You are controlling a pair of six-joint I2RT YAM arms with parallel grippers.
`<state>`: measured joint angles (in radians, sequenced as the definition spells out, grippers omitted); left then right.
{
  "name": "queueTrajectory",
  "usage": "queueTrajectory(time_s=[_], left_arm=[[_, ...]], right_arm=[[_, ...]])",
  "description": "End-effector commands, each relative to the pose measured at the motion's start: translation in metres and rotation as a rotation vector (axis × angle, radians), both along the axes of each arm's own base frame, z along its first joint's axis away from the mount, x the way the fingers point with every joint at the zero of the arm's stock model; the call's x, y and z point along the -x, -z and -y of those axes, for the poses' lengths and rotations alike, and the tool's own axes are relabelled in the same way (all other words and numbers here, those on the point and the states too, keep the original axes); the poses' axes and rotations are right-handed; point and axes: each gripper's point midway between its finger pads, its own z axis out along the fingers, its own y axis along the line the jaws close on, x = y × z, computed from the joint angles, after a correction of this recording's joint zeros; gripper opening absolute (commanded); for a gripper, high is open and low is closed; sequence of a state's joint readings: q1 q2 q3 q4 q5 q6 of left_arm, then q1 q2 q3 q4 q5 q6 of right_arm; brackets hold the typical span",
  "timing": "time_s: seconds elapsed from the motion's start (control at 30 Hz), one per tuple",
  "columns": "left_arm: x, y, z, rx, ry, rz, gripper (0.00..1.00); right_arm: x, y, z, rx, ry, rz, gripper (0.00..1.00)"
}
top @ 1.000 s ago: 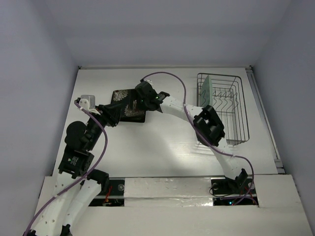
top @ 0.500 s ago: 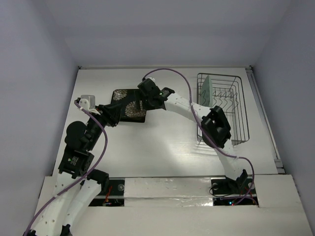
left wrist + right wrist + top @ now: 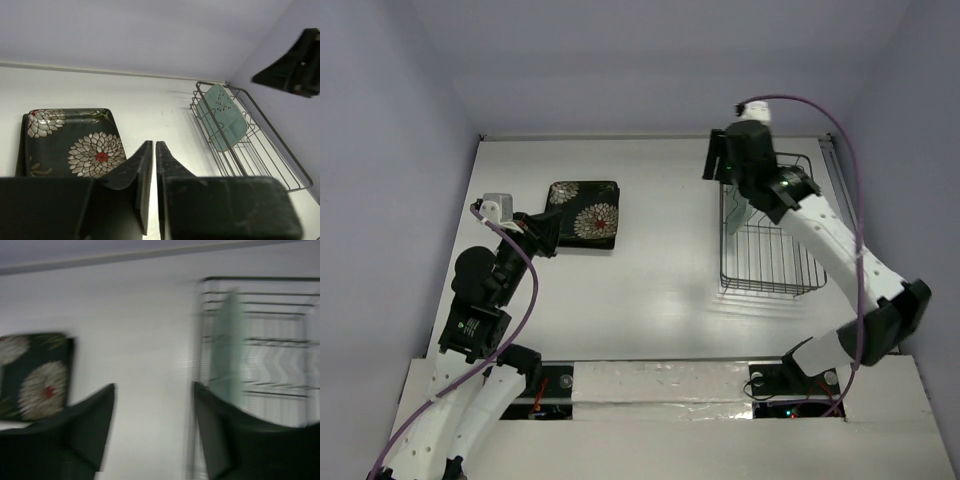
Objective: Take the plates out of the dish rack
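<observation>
My left jaws are closed, empty, beside the flowered plate (image 3: 585,212) on the worktop (image 3: 650,290). My right jaws gape, empty, over the rack (image 3: 770,260) with the mint plate (image 3: 223,116).

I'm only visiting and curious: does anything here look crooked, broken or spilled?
Nothing stands out. The flowered plate lies flat, and the mint-green plate stands on edge in the dish rack, as racked plates do.
</observation>
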<state>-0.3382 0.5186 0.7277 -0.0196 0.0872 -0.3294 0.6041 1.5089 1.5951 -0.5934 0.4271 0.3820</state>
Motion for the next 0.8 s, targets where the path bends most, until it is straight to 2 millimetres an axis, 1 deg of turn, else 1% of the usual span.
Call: queueTrajectory(time_s=[0.0,0.03,0.07,0.17,0.23,0.27,0.3,0.33,0.4,0.43,0.53,0.57,0.67,0.7,0.73,0.77], left_arm=[[-0.003,-0.008,-0.004,0.022,-0.027,0.032,0.03],[-0.005,-0.006,-0.004,0.019,-0.030,0.023,0.02],[-0.005,-0.006,-0.004,0.018,-0.032,0.020,0.02],[-0.007,-0.003,-0.004,0.014,-0.034,0.010,0.03],[-0.007,-0.003,-0.004,0.014,-0.032,0.010,0.09],[-0.006,-0.004,-0.003,0.014,-0.028,0.012,0.10],[-0.006,-0.004,-0.003,0.014,-0.026,0.015,0.14],[-0.005,-0.004,-0.003,0.012,-0.025,0.016,0.15],[-0.005,-0.004,-0.003,0.009,-0.022,0.016,0.19],[-0.005,-0.004,-0.003,0.011,-0.022,0.017,0.20],[-0.005,-0.005,-0.001,0.011,-0.014,0.018,0.24],[-0.004,-0.006,-0.002,0.010,-0.014,0.022,0.25],[-0.004,-0.005,-0.001,0.010,-0.013,0.020,0.28],[-0.004,-0.006,-0.002,0.010,-0.014,0.022,0.30],[-0.004,-0.006,-0.003,0.011,-0.019,0.023,0.31],[-0.004,-0.006,-0.003,0.011,-0.019,0.023,0.32]], right_arm=[[-0.002,0.025,0.083,0.148,0.171,-0.048,0.80],[-0.001,0.030,0.093,0.155,0.184,-0.065,0.84],[-0.002,0.037,0.101,0.162,0.190,-0.082,0.85],[-0.011,0.051,0.123,0.190,0.212,-0.123,0.81],[-0.023,0.060,0.127,0.207,0.201,-0.153,0.78],[-0.027,0.064,0.133,0.211,0.203,-0.173,0.76],[-0.033,0.060,0.130,0.219,0.186,-0.166,0.74],[-0.039,0.072,0.132,0.233,0.186,-0.201,0.74],[-0.045,0.080,0.131,0.260,0.172,-0.232,0.73],[-0.051,0.090,0.135,0.277,0.182,-0.256,0.73],[-0.055,0.106,0.135,0.307,0.179,-0.301,0.69],[-0.058,0.115,0.136,0.319,0.184,-0.318,0.69],[-0.061,0.124,0.139,0.340,0.195,-0.336,0.66],[-0.062,0.130,0.139,0.353,0.193,-0.353,0.64],[-0.062,0.136,0.140,0.368,0.196,-0.370,0.60],[-0.063,0.135,0.141,0.371,0.200,-0.368,0.59]])
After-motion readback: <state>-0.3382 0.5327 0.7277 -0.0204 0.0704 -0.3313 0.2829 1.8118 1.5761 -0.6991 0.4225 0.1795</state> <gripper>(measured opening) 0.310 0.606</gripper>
